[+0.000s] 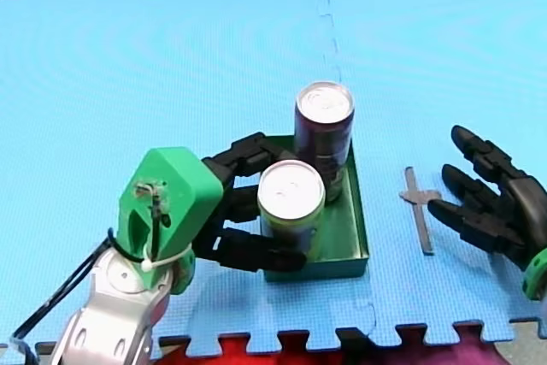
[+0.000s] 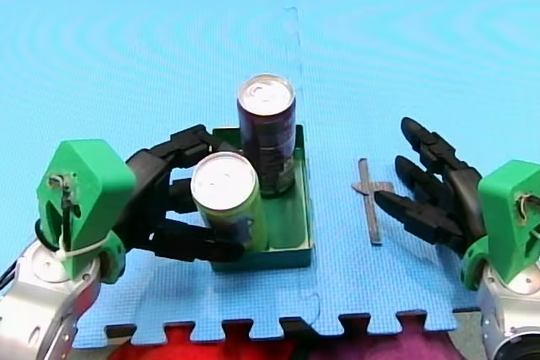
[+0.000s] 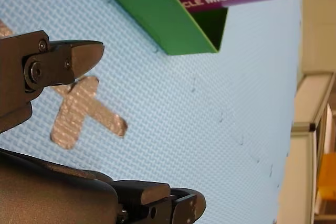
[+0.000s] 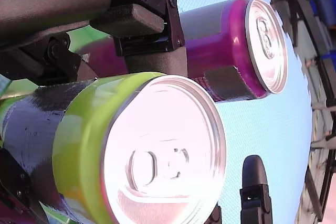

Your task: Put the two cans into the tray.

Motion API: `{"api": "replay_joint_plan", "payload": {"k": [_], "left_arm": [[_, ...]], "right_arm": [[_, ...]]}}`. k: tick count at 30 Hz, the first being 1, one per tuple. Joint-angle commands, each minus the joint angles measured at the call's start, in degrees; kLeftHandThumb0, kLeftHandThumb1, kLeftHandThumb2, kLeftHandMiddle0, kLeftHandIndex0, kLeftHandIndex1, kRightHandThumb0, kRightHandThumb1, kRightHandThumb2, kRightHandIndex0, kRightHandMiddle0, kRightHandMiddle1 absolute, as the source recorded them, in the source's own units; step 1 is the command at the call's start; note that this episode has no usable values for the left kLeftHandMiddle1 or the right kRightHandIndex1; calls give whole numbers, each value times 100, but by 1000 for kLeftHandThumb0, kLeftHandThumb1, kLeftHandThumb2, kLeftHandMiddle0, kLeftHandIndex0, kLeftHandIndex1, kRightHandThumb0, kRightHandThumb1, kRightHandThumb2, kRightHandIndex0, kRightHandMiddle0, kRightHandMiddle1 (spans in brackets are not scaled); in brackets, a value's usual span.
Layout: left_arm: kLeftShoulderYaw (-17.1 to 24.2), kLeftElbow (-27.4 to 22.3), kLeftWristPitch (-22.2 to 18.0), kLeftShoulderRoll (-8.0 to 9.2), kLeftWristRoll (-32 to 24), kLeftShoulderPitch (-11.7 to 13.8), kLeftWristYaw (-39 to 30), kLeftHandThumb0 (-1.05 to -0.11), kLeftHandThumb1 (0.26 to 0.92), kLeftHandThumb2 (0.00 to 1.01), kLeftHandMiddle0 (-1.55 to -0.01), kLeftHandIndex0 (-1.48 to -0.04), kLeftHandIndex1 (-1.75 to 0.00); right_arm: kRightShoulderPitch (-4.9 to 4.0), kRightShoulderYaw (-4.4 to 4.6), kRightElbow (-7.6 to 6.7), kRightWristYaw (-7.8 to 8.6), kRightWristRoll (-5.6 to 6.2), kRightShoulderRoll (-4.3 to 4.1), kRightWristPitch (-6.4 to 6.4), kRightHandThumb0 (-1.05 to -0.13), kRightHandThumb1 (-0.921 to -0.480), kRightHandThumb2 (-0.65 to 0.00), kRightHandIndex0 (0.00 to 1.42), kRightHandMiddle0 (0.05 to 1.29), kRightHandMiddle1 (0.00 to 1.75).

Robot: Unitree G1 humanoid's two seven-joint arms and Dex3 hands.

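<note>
Clasping the green can [image 1: 291,203] in the left hand [image 1: 231,211] at the front of the tray [image 1: 349,232], with the purple can [image 1: 323,138] upright behind, on blue foam matting [image 1: 171,74], empty right hand [image 1: 491,203] near a tape cross [image 1: 419,207].

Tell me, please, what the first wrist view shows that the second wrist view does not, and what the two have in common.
From the first wrist view: a silver tape cross on the mat, the green tray's outer corner, and a robot hand holding nothing beside the cross. From the second wrist view: the left robot hand grasping the green can, with both cans' silver tops towards the camera. In both: the purple can and the blue mat.
</note>
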Motion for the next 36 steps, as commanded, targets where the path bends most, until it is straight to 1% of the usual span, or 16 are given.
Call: {"api": "replay_joint_plan", "payload": {"k": [1, 9, 19, 28, 33, 34, 35, 36], "left_arm": [[6, -45, 49, -8, 14, 19, 46, -279, 802, 0, -915, -543, -1746], [-86, -231, 292, -66, 243, 14, 329, -274, 799, 0, -914, -543, -1746], [-258, -352, 577, -2, 615, -130, 475, -267, 796, 0, -915, -547, -1746], [-329, -507, 827, 11, 725, -142, 501, -263, 797, 0, -920, -553, -1746], [-349, -527, 847, 22, 746, -135, 504, -259, 797, 0, -922, -557, -1746], [-396, -513, 804, 86, 790, -150, 455, -283, 798, 1, -902, -547, -1746], [-472, -519, 768, 197, 861, -170, 364, -653, 794, 10, -725, -528, -1403], [-540, -556, 760, 318, 929, -181, 258, -836, 800, 7, -678, -565, -1072]], "right_arm": [[15, 1, -12, -13, 1, -4, -40, -1048, -921, -126, 239, 191, 2], [29, 7, 4, -26, -3, 21, -87, -1048, -921, -129, 242, 193, 3], [52, 18, 5, -51, -16, 54, -141, -1048, -921, -132, 248, 195, 3], [69, 7, 9, -39, 3, 70, -174, -1048, -921, -133, 251, 197, 2], [58, -10, 13, -34, 15, 61, -168, -1048, -921, -135, 250, 196, 2], [54, -14, 15, -35, 18, 59, -164, -1048, -921, -135, 250, 196, 1], [51, -17, 16, -36, 19, 58, -161, -1048, -921, -135, 249, 196, 1], [48, -20, 18, -38, 20, 57, -158, -1048, -921, -135, 249, 195, 1]]}}
